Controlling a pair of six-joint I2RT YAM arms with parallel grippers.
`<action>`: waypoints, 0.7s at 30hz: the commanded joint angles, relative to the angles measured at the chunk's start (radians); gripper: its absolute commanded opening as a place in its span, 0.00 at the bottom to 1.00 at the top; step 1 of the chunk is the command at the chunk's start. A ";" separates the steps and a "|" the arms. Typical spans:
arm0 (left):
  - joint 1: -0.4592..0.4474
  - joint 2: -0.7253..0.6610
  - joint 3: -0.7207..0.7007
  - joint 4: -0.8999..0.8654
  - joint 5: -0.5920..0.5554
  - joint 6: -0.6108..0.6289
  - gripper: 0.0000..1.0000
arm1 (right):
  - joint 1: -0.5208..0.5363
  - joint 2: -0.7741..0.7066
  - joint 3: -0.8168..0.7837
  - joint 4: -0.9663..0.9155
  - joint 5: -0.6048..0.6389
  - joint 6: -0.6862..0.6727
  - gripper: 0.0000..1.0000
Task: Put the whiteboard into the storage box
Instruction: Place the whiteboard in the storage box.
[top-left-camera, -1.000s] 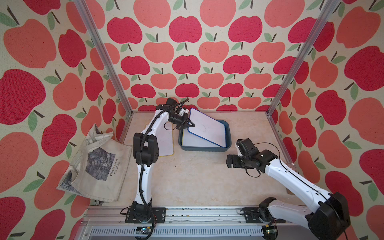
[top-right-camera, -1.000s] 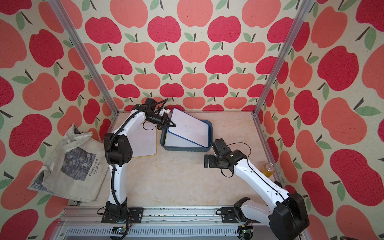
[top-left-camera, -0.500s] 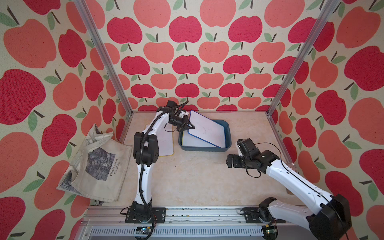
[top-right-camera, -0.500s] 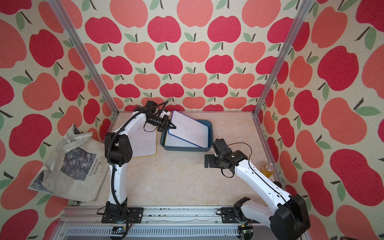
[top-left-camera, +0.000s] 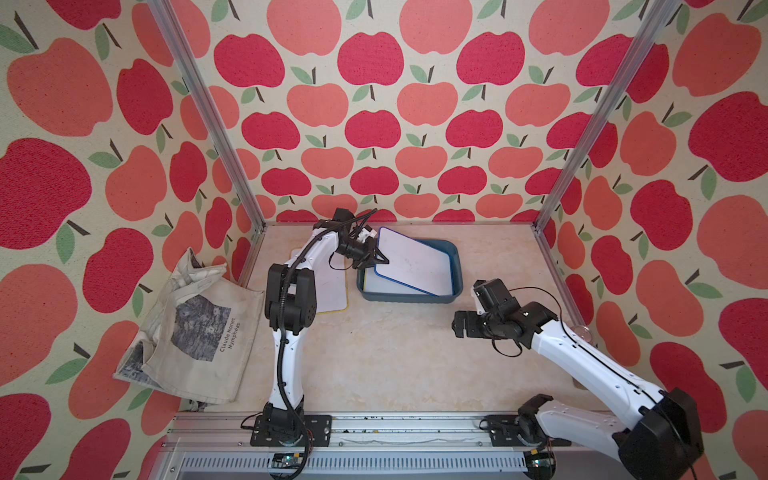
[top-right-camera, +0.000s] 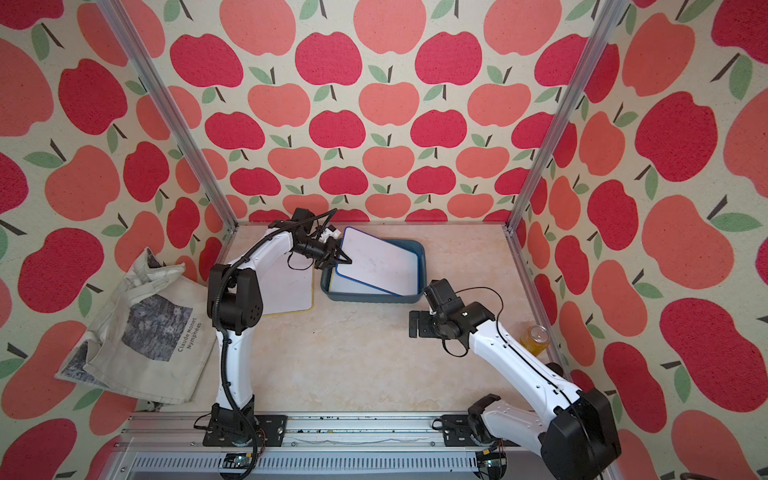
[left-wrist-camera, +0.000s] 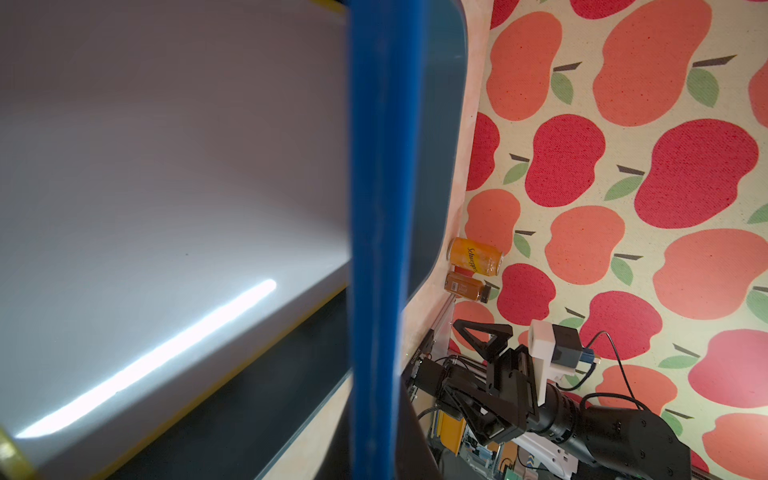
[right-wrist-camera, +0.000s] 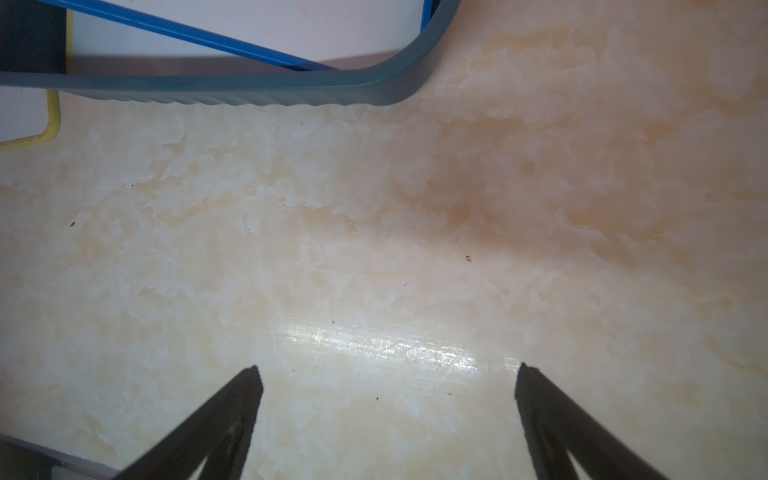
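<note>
Three whiteboards are before you. The blue-framed whiteboard (top-left-camera: 411, 262) sits slantwise in the storage box (top-left-camera: 399, 298). Its right-hand side is low inside the tub and its left-hand edge is raised over the box's left rim, as both top views show. Beneath it, flat on the box floor, lies a yellow-edged whiteboard (top-left-camera: 386, 289). A third whiteboard (top-left-camera: 330, 286), also yellow-edged, lies on the tabletop (top-left-camera: 395, 353) just beside the box, partly under the left arm.

The left gripper (top-left-camera: 382, 262) meets the raised edge of the blue-framed whiteboard. Its jaws are at that edge, and they clench it. Seen from the left wrist, the blue frame runs edge-on through the middle of the view.

The right gripper (right-wrist-camera: 388, 372) hovers over bare tabletop near the box's front right corner, its jaws released and wide apart with nothing between them.

By the right wall are an orange soda can (left-wrist-camera: 476, 257) and a brown bottle (left-wrist-camera: 465, 286), just beside each other. A printed tote bag (top-left-camera: 195, 332) lies off the tabletop's left edge.
</note>
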 joint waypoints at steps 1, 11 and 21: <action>-0.002 -0.039 -0.046 -0.031 -0.091 0.004 0.16 | -0.006 -0.021 -0.013 0.003 -0.017 0.016 0.99; 0.004 -0.067 -0.117 -0.024 -0.148 0.007 0.34 | -0.006 -0.039 -0.024 0.010 -0.028 0.029 0.99; 0.008 -0.062 -0.117 -0.065 -0.223 0.014 0.34 | -0.006 -0.062 -0.043 0.017 -0.036 0.047 0.99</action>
